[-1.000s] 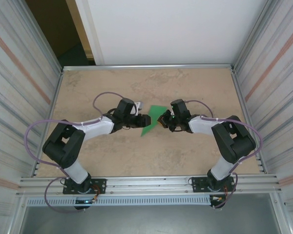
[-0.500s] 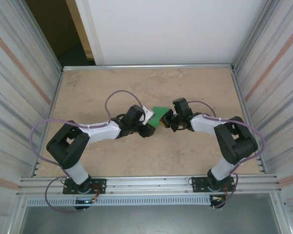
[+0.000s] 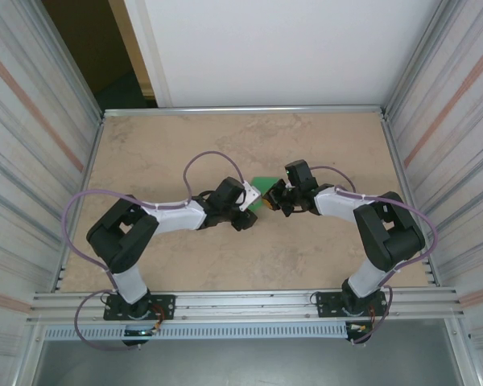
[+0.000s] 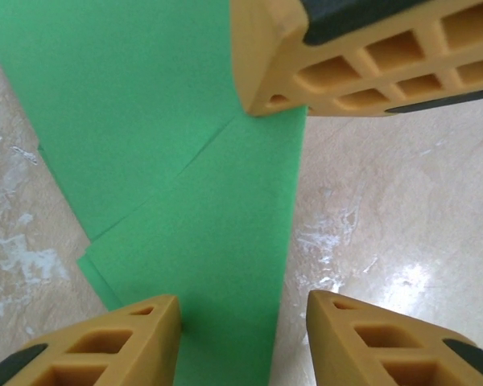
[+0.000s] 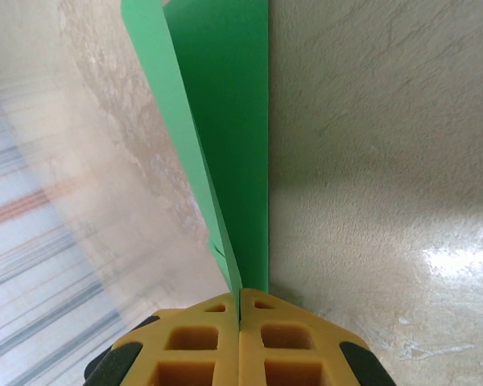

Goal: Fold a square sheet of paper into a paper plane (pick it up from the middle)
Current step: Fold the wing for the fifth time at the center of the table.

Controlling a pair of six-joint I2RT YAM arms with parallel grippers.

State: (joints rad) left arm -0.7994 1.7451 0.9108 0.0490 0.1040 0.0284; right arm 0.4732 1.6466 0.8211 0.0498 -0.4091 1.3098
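Left gripper (image 4: pixel 240 310): low over table (image 3: pixel 322 145), frame centre; fingers spread astride sheet of paper (image 4: pixel 145 96)
Right gripper (image 5: pixel 240 304): facing it; clenched on the folded sheet's edge

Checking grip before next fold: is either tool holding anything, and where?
Right tool is shut on the green paper, pinching its folded end. Left tool is open over it, holding nothing.

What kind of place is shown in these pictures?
Probably a robot test cell: two arms bolted to a metal rail, a stone-patterned table closed in by ribbed panel walls, with green paper in the right fingers.
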